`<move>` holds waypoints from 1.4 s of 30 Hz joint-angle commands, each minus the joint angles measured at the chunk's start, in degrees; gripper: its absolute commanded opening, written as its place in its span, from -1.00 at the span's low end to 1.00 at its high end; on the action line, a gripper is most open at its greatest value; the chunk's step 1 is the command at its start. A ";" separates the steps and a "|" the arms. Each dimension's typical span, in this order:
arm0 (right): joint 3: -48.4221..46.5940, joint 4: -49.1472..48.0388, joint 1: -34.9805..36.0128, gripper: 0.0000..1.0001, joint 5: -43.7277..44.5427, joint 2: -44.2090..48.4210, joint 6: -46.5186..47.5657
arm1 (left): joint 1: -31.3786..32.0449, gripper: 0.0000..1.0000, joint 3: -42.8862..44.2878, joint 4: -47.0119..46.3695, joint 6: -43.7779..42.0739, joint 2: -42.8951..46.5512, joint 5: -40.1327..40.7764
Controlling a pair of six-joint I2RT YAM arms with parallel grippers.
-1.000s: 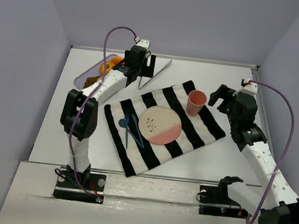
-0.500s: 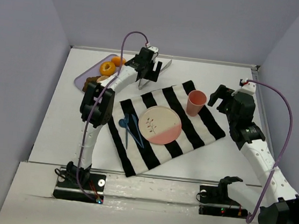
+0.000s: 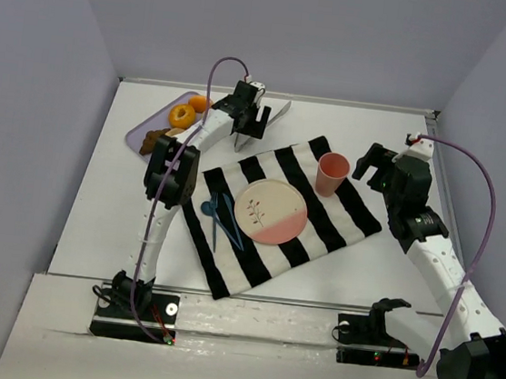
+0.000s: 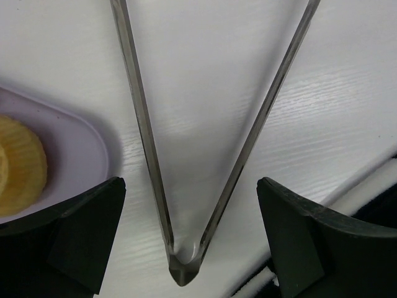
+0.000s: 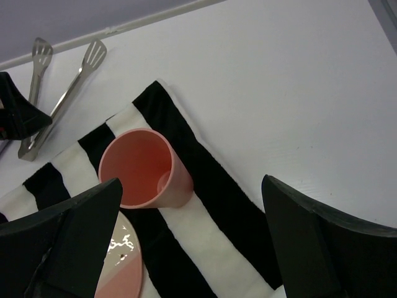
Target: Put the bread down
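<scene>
Left claw (image 3: 249, 125) comes down and hangs wide over the tongs

Within the last second the left claw has come down beside the lavender oval tray (image 4: 80, 149) at the far left of the white surface (image 3: 102, 227). It now hovers with jaws spread wide and empty over the hinge end of the shiny metal tongs (image 4: 184, 264), whose two arms run up between its fingers. That reads as a reach for the tool, so placing on the pink-and-cream round plate (image 3: 270, 212) has not begun. The right claw (image 3: 374, 167), also wide and empty, waits by the salmon-pink cup (image 5: 144, 171). The pale golden-tan bread (image 4: 18, 164) lies on the tray, cut off at the wrist view's edge, so ring or bun cannot be told. From above, the left arm covers part of the tray's heap.
</scene>
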State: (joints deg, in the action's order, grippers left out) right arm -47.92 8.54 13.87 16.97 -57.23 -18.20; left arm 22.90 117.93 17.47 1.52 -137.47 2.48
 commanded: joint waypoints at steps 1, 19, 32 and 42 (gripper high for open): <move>-0.33 -2.03 -0.33 0.99 1.75 -0.42 0.09 | -0.31 0.98 4.58 1.77 -0.99 -0.69 -1.69; 0.64 -2.29 -0.33 0.99 3.42 1.07 -1.31 | -1.71 0.98 18.21 5.91 0.50 -12.47 -9.51; 1.51 -2.65 -0.33 0.99 2.80 2.04 -2.37 | -1.80 0.98 23.93 5.46 1.73 -17.39 -4.85; 2.13 -2.73 -0.33 0.99 2.98 3.70 -2.90 | -1.45 0.37 23.84 5.73 1.65 -17.39 -4.33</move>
State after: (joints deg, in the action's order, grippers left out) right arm -46.09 8.49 13.87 19.07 -55.83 -20.67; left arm 21.28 140.29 20.97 2.92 -153.60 -2.17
